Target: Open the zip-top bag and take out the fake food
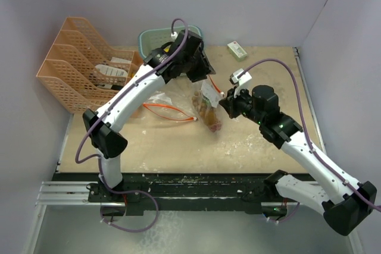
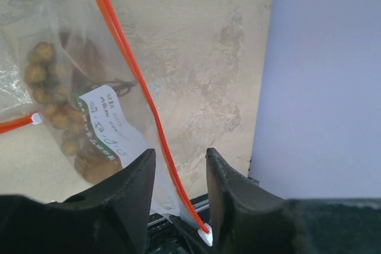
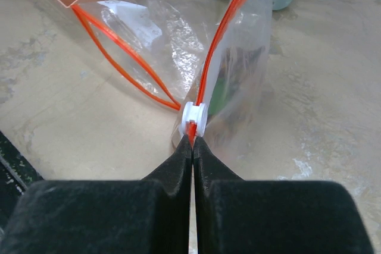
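left gripper (image 2: 178, 160): jaws partly apart, the orange zip strip (image 2: 128, 57) of the zip-top bag (image 2: 71, 16) passes loose between them, nothing clamped | right gripper (image 3: 192, 142): closed tight, seems to pinch the bag's edge just under its white slider (image 3: 194, 114) | fake food (image 2: 43, 78): brown ball cluster, inside the bag

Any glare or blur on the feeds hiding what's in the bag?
Left wrist: brown cluster shows clearly through the bag, near fingers dark and soft. Right wrist: white sheen on the plastic muddies the contents, white slider sharp. Top external: even light, soft shadows, contents too small to read.
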Robot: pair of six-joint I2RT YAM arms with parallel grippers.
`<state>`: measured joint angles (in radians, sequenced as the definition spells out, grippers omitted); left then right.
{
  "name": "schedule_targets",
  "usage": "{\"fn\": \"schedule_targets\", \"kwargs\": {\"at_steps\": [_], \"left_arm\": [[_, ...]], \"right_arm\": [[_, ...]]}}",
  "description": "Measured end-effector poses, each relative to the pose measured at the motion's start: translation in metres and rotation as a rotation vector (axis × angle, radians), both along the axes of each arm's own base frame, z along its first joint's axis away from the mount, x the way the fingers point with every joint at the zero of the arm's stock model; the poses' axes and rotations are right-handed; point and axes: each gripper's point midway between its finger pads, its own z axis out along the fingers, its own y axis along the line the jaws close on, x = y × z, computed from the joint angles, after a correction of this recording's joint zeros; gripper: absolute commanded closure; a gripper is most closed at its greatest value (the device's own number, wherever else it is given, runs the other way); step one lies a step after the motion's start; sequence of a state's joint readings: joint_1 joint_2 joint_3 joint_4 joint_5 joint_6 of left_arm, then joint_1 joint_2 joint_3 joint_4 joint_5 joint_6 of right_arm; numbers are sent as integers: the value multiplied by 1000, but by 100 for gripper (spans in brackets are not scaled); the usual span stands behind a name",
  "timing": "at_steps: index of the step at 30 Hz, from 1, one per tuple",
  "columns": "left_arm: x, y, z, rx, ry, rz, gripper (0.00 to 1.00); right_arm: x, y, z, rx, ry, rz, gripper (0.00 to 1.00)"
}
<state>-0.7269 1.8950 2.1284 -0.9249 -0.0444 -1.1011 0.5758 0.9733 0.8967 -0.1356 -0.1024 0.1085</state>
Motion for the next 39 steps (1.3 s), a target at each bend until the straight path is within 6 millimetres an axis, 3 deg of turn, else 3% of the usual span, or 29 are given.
{"fn": "schedule_targets", "kwargs": {"at_steps": [5, 8, 13, 17, 19, 31, 39], "left_arm": [[-8, 7, 7, 21, -86, -70, 34], [-15, 18, 20, 33, -161, -99, 27], [-24, 30, 73, 2, -388, -179, 25], [-32, 25, 119, -50, -583, -294, 24], [-35, 20, 131, -58, -651, -356, 24], [-58, 13, 161, -181, -876, -726, 20], [-74, -2, 154, -284, -927, -928, 19]], "right_arm": [[-6, 5, 0, 22, 27, 37, 100], [-9, 5, 1, 38, 53, 59, 100], [-11, 7, 21, 88, 65, 126, 100], [-10, 11, 49, 142, 45, 206, 100], [-13, 13, 59, 162, 39, 247, 100], [-45, 30, 83, 222, 60, 461, 100], [-47, 31, 91, 220, 58, 475, 100]]}}
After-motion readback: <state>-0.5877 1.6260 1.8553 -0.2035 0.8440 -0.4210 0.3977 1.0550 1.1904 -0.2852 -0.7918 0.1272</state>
